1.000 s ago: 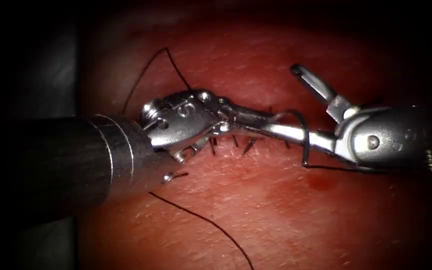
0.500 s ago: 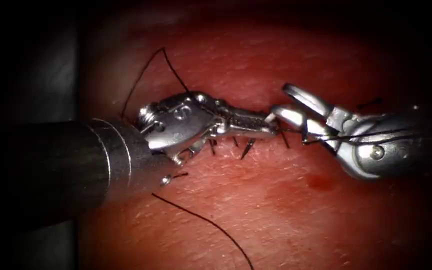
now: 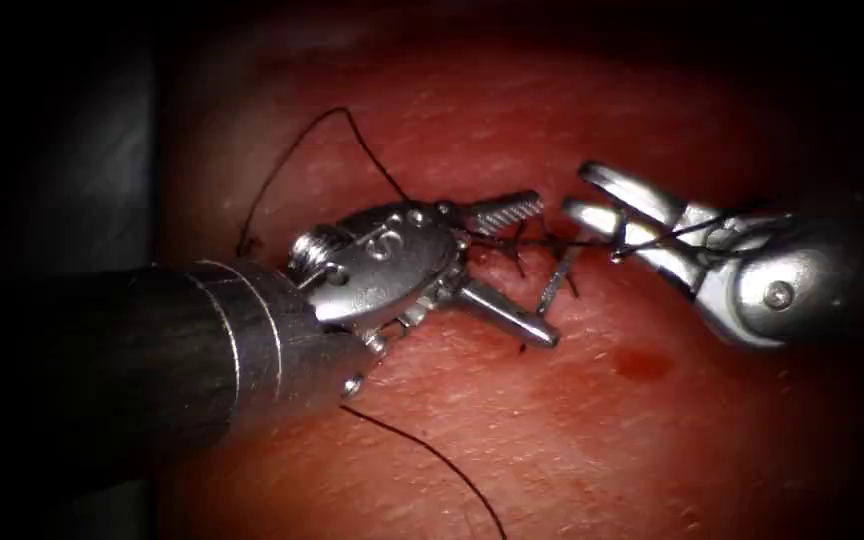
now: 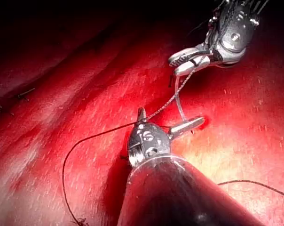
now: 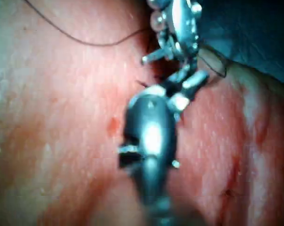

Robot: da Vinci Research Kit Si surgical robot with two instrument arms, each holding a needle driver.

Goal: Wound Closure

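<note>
Opening wide after being shut half a second ago, the left hand (image 3: 524,268) holds nothing, its ridged steel jaws splayed over the stitched cut (image 3: 518,250). Dark, wiry thread (image 3: 292,150) crosses the right hand (image 3: 584,195); its grip I cannot tell. The needle (image 3: 557,282), a slim bright sliver, hangs at that hand's 7 o'clock, over moist, pebbled tissue (image 3: 552,430). I judge that any re-grasp wants precise aim.

Count: 2 tools, left (image 3: 512,265) and right (image 3: 592,195), both with jaws apart. 1 needle (image 3: 555,280). 1 thread (image 3: 352,125), seen in several runs. 1 tissue (image 3: 572,440), 1 cut (image 3: 532,240). 1 red fluid spot (image 3: 642,363).
</note>
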